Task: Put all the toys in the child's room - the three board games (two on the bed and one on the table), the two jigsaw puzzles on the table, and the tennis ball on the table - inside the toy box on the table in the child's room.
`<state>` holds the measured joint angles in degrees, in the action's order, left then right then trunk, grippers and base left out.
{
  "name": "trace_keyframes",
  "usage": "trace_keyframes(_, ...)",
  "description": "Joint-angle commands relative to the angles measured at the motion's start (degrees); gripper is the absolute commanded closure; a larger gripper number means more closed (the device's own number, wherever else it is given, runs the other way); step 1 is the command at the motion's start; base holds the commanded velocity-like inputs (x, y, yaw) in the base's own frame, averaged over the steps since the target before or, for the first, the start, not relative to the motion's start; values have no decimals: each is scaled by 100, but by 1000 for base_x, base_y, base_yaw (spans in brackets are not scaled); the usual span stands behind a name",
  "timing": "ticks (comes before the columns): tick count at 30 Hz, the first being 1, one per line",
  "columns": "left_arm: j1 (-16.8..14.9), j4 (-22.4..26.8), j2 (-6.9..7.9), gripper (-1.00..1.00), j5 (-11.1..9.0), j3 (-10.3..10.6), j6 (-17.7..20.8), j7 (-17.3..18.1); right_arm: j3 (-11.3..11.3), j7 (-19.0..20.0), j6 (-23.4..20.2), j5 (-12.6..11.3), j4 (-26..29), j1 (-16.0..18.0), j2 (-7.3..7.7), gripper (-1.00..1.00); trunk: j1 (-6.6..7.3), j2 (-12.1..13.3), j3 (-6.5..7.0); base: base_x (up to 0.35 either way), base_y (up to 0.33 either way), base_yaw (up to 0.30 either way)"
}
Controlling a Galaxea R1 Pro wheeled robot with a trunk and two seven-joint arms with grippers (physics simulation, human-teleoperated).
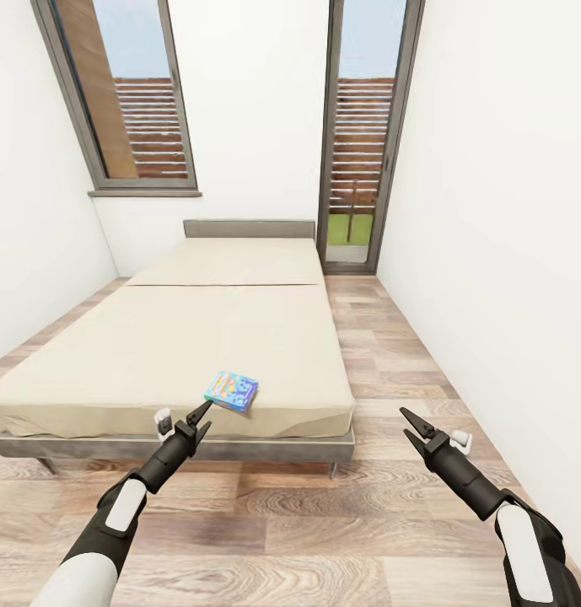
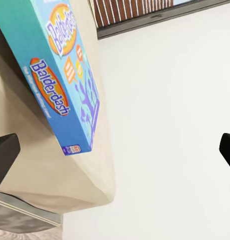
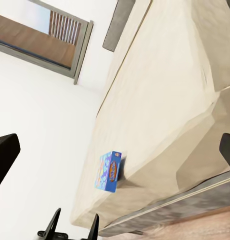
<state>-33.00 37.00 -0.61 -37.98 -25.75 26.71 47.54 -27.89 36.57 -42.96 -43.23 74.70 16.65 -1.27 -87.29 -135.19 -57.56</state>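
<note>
In the head view, a blue board game lay flat on the bed near its foot edge. The left gripper hovered just short of that edge, close to the box, its fingers spread with nothing between them. The right gripper hung over the wood floor beside the bed, fingers likewise parted and empty.

In the left wrist view, the board game, printed "Balderdash", sat near the mattress edge, dark fingertips wide apart at the frame's sides.

In the right wrist view, the box rested near the bed's corner, and the left gripper showed close beside it.
</note>
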Motion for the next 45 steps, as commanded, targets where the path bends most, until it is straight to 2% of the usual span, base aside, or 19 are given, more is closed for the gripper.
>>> trace_keyframes(1,-4,0,-4,-100,-9,-25,50,10,-15,14,-39,-12,1,5,-5,-100,1,-2,-5,0,-87,0)
trace_keyframes(20,-4,-7,-9,-100,-10,-30,42,-69,-24,6,-56,-33,1,5,-5,-100,1,-2,-5,0,-38,0)
trace_keyframes(30,-4,-255,26,-100,-16,-66,43,-76,-10,0,-132,-29,1,12,-5,-100,1,-2,-5,0,0,0)
trace_keyframes(35,-4,-283,38,-100,-15,-68,50,-97,-7,0,-140,-28,1,11,-5,-100,-109,-203,-95,0,0,0)
trace_keyframes(45,-4,-290,42,-100,-24,-70,55,-272,-6,2,-151,-28,1,11,-5,-100,-109,-203,-95,0,0,0)
